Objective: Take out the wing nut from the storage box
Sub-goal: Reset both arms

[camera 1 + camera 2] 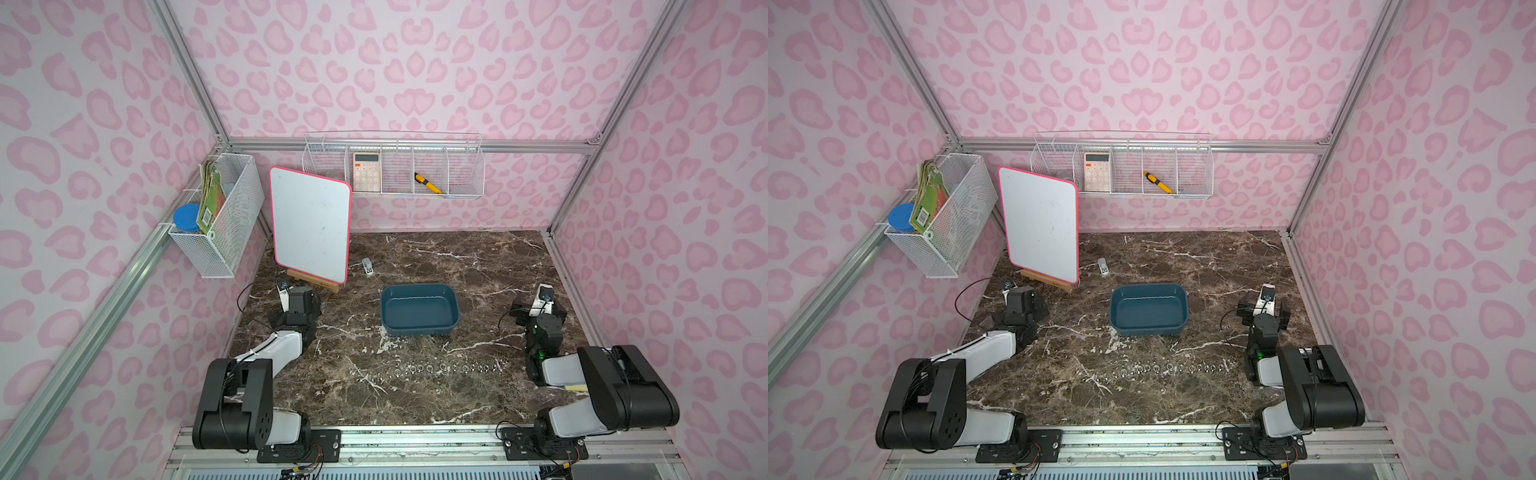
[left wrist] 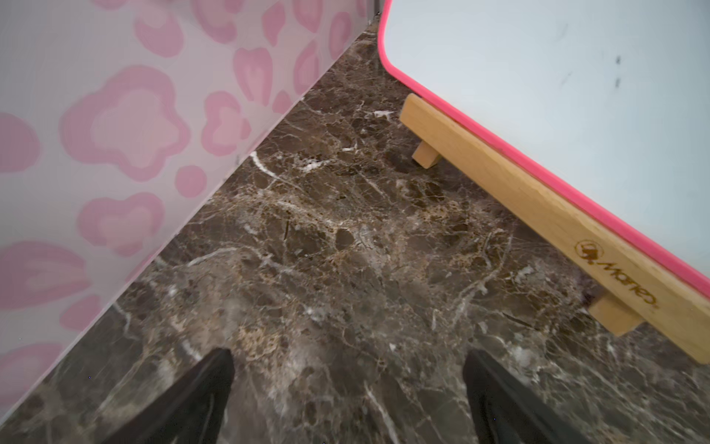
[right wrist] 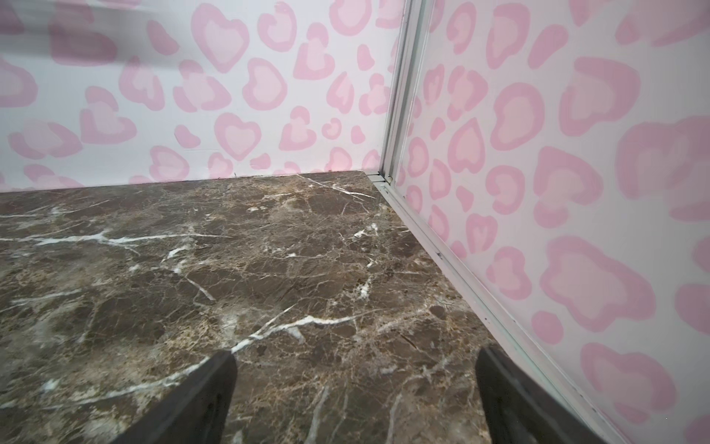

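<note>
The storage box [image 1: 419,309] [image 1: 1148,309], a shallow teal tub, stands mid-table; its inside shows only bare teal floor in both top views. Several small silvery nuts [image 1: 442,368] [image 1: 1169,368] lie in a row on the marble in front of it, too small to tell whether they are wing nuts. My left gripper [image 1: 297,309] [image 2: 347,392] hangs open over bare marble, left of the box by the easel. To the right of the box, near the right wall, my right gripper [image 1: 539,309] [image 3: 355,392] is open with nothing between its fingers.
A pink-rimmed whiteboard [image 1: 309,224] leans on a wooden easel [image 2: 538,215] at the back left. A small grey stapler [image 1: 366,266] lies beside it. A wall basket [image 1: 395,170] holds a calculator and a yellow tool. A side basket [image 1: 220,216] hangs on the left wall.
</note>
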Controlling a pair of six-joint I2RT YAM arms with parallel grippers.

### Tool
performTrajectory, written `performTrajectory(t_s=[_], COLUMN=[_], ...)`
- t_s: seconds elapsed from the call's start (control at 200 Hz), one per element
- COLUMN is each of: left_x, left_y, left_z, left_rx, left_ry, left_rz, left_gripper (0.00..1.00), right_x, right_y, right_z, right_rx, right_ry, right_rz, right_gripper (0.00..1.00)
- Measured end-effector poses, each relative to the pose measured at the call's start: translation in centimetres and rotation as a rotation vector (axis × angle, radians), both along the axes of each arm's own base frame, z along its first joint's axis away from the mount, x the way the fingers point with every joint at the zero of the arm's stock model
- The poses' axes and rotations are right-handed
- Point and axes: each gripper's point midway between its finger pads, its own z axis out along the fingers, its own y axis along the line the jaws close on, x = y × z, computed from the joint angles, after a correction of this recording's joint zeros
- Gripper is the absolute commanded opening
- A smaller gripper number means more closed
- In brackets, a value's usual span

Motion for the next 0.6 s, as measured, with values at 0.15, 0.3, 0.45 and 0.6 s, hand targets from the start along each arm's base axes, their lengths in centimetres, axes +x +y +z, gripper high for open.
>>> performTrajectory(t_s=[0.15,0.3,0.45,0.6], left_x=[1.1,1.6,1.9,2.5], left_y=[0.3,-0.3,-0.8,-1.1], left_z=[-0.6,-1.2,-1.3,-0.3], left_rx=[-0.005,-0.03,-0.037,-0.038], left_ry=[-0.067,-0.123,-0.15,-0.195], left_rz=[-0.052,-0.122,-0.169,-0.19], left_gripper=[0.99,0.99,0.99,0.98], right_x=[0.0,-0.4,0.0,1.1], right_y=[0.7,1.0,1.4,1.5], right_z=[0.2,0.8,1.4,2.1], right_rx=[-0.001,0.007,0.011,0.014], right_ry=[-0.026,-0.063,-0.082,-0.095], right_rz=[0.063,0.11,0.148,0.15], right_gripper=[0.99,0.99,0.98,0.99])
